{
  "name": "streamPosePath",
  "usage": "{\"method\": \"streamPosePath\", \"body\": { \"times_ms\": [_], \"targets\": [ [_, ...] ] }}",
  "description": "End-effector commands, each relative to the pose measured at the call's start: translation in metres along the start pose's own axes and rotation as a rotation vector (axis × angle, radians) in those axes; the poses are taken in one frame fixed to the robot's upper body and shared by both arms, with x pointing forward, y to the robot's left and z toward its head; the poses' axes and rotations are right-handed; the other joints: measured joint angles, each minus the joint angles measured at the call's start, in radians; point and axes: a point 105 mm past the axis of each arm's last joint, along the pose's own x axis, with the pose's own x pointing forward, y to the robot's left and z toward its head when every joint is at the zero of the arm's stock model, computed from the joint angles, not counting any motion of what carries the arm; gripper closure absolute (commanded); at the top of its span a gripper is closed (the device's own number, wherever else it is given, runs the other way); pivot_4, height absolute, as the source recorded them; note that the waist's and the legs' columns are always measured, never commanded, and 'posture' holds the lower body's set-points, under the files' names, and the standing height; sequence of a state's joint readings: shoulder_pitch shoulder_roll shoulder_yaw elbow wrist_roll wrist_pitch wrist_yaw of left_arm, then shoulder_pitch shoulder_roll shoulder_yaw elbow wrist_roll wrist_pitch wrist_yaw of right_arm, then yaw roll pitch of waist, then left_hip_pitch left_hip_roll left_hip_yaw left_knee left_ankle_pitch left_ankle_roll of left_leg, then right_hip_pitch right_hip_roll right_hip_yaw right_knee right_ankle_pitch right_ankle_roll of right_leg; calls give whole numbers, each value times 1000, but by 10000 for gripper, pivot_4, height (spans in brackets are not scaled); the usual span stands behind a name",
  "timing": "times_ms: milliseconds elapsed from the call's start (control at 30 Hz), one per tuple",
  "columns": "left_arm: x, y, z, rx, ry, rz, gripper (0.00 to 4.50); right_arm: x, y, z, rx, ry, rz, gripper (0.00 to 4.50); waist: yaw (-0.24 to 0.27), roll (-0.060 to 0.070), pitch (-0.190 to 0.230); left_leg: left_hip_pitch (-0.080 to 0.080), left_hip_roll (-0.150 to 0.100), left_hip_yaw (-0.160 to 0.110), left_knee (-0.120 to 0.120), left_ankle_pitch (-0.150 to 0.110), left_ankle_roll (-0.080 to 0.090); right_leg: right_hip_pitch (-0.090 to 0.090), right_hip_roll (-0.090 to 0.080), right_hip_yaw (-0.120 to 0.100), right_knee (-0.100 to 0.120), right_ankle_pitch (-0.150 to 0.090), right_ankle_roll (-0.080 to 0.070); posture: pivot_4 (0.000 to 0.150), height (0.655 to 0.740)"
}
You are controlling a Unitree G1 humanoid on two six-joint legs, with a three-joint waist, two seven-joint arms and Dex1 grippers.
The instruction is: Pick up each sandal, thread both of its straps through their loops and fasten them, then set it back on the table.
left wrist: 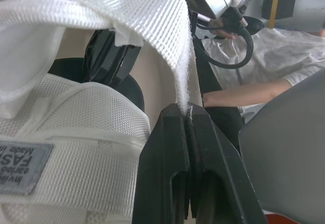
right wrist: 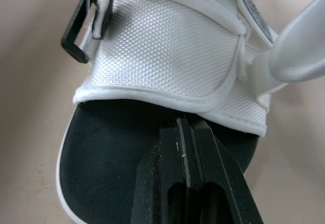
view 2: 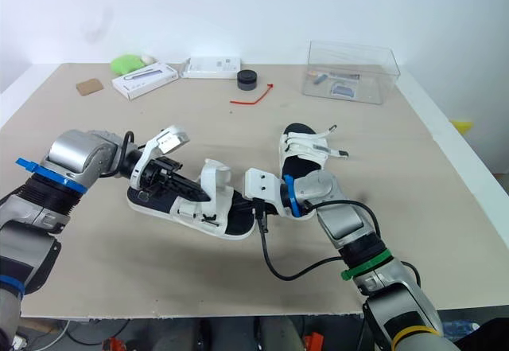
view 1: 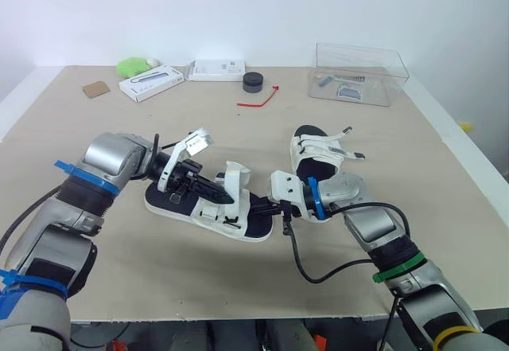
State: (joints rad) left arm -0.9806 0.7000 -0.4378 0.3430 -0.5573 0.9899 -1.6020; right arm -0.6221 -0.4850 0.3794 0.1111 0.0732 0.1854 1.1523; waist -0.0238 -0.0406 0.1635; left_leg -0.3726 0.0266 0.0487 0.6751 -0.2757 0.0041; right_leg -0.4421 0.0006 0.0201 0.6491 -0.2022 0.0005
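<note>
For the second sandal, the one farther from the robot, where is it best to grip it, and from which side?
Probably the sole rim at the far end of the far sandal, pinched from the robot's left. The sandal lies flat, the footbed is bare there, and its loose straps stick out to the robot's right, cluttering that side.

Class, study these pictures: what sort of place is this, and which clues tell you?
Probably a robotics lab or test room: a plain beige table against a bare white wall, with unrelated props along its far edge, a clear plastic box and white cartons.
</note>
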Motion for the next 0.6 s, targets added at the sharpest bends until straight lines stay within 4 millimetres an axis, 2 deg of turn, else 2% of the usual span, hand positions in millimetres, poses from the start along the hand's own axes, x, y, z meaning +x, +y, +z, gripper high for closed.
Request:
{"method": "streamPosePath", "body": {
  "times_ms": [33, 600],
  "targets": [
    [-5, -7, 11, 41, 4, -3, 44694, -7, -13, -7, 4, 36, -61, 45000, 0, 0, 0, 0, 0, 0, 0, 0, 0, 0, 0, 0, 0, 0, 0, 1500, 7400],
    [-8, -3, 14, 48, -11, 16, 44694, -1, -30, -2, -26, 16, -95, 45000, -4, 0, 0, 0, 1, 0, 1, 0, 0, 0, 1, 1, 0, 1, -1, 1500, 7400]
  ]
}}
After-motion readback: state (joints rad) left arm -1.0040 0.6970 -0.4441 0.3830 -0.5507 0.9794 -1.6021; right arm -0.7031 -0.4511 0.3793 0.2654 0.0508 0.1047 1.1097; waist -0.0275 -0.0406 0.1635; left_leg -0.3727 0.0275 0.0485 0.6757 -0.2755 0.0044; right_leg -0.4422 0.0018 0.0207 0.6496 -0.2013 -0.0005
